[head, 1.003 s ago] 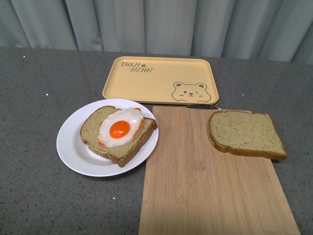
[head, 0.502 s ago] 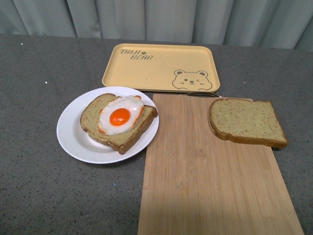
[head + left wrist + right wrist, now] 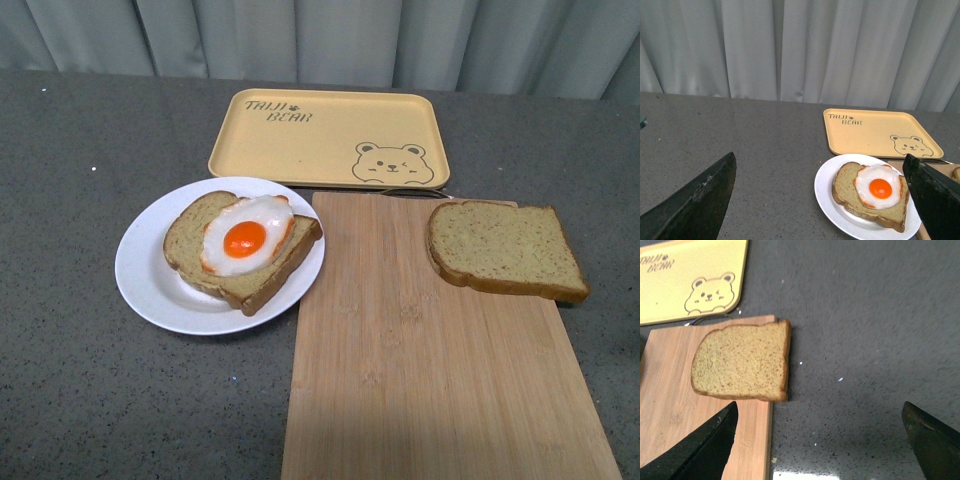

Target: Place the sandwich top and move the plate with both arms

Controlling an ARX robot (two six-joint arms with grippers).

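Note:
The sandwich top (image 3: 505,248) is a plain speckled bread slice lying on the right edge of the wooden board, partly overhanging it. The white plate (image 3: 145,285) sits left of the board and holds a second slice (image 3: 185,255) with a fried egg (image 3: 245,240) on it. No arm shows in the front view. In the left wrist view my left gripper (image 3: 820,157) is open above the counter, with the plate (image 3: 827,192) between and beyond its fingers. My right gripper (image 3: 820,403) is open over bare counter, and the sandwich top (image 3: 741,361) lies just ahead of one finger (image 3: 705,445).
A yellow tray with a bear drawing (image 3: 330,150) lies behind the plate and the board. The bamboo cutting board (image 3: 420,370) reaches to the near edge of the front view. Grey speckled counter (image 3: 70,180) surrounds them, and a grey curtain (image 3: 300,40) hangs at the back.
The whole scene sits at the same height in the front view as a second ago. Plate, slices, board and tray keep their places relative to each other.

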